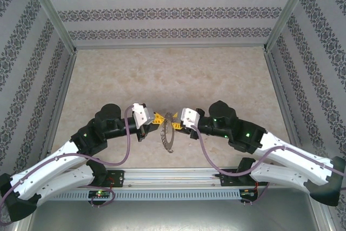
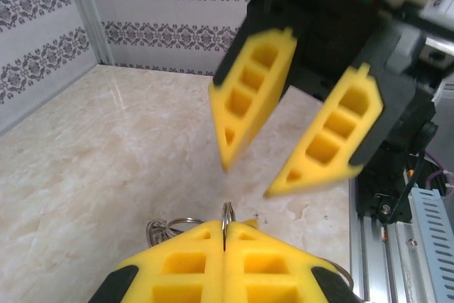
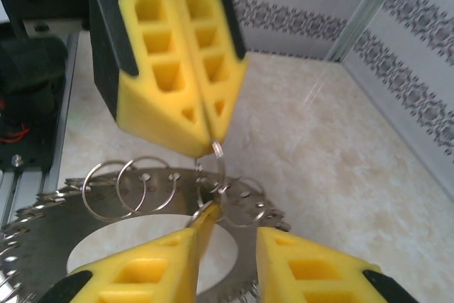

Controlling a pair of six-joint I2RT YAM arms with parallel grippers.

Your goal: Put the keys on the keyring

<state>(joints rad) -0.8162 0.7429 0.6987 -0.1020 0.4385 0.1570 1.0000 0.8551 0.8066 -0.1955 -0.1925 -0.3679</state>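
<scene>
keyring hangs over mid-table between both grippers, one wire loop on its rim pinched in left gripper, fingers pressed together on it. Tiny yellow-orange sliver, probably the key, lies against one finger of right gripper, whose fingers stand apart, clamping nothing. Risk: key drops to table or misses the loop's gap if ring swings on that single pinch. Loop's opening hidden, key blurred, ring's near edge cut off
</scene>
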